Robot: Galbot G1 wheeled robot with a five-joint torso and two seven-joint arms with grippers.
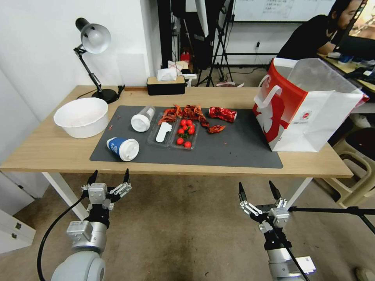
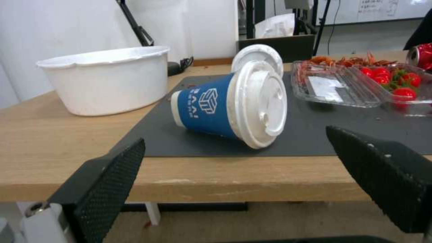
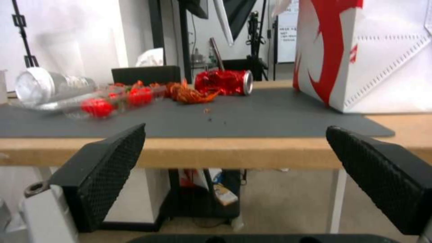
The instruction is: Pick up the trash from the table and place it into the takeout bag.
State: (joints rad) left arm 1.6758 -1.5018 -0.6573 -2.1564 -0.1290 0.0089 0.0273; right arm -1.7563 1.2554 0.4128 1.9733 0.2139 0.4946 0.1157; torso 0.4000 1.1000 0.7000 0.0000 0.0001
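On the dark grey mat [image 1: 234,150] of the light-wood table [image 1: 43,150] lie a blue white-lidded paper cup [image 1: 123,148] [image 2: 227,108] on its side, a clear white-lidded cup [image 1: 142,118] [image 3: 45,87] on its side and a crushed red can [image 1: 222,114] [image 3: 224,82]. A round white bowl [image 1: 81,116] [image 2: 104,79] stands at the left, off the mat. The red and white takeout bag [image 1: 306,107] [image 3: 382,54] stands upright at the right end, mouth open. My left gripper [image 1: 109,179] [image 2: 234,182] and right gripper [image 1: 258,189] [image 3: 234,179] hang open and empty below the front edge.
A clear plastic tray [image 1: 174,134] with cherry tomatoes and red crayfish shells [image 1: 183,113] lies mid-mat. A black desk lamp [image 1: 93,50] and a tissue box [image 1: 166,84] stand along the back edge. A chair [image 1: 357,164] is beside the table's right end.
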